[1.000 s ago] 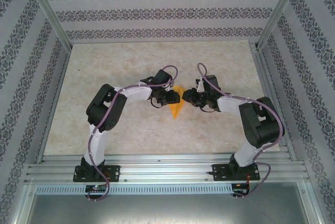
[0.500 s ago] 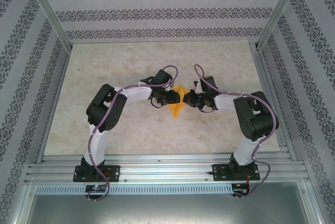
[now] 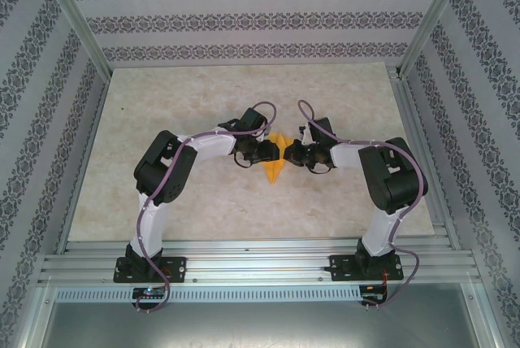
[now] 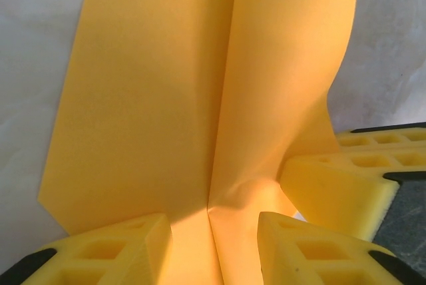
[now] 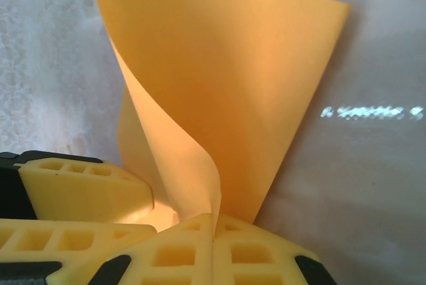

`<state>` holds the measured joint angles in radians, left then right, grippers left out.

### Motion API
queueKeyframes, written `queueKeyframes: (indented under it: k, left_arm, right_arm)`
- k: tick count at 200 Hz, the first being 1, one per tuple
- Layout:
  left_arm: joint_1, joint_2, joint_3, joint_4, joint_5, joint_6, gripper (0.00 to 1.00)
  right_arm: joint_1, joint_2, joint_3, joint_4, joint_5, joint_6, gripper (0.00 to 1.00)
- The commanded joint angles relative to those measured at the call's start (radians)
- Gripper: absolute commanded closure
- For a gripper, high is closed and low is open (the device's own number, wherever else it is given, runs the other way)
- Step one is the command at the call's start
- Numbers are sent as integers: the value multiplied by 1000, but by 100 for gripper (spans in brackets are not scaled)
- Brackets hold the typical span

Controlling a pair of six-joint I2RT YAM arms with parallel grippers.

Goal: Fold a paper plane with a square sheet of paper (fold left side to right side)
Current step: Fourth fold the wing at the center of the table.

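— Where was the thin orange-yellow folded paper sheet (image 3: 275,169)?
— In the middle of the pale marbled bench (image 3: 203,96), between the arms. The left claw (image 4: 213,242) stood spread, its fingers planted on either side of the centre crease. The right claw (image 5: 213,228) was pressed together, pinching a lifted flap.
— Which step?
— Seemingly mid-fold. The flap likely needed carrying across and flattening without the sheet slipping.

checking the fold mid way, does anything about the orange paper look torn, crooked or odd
Nothing torn. The thin orange-yellow sheet of paper has one flap curling up in a bow instead of lying flat, where the shut right gripper pinches its edge. That looks like a fold in progress, not damage.
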<state>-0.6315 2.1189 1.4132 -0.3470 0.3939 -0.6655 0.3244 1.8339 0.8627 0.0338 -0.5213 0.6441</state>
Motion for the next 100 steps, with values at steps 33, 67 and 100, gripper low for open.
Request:
queueKeyframes:
  k: [33,67,100]
  left_arm:
    - [-14,122,-42,-101,-104,30,57]
    - [-15,113,-45,-92,-94,34,57]
    - [-15,55,-54,-84,-81,38,57]
  right_arm:
    - [-3,35,29,-4,18,-34,96]
    - [5,51,29,-6,21,-32,96]
    - [10,63,36,-31,37,-39,96]
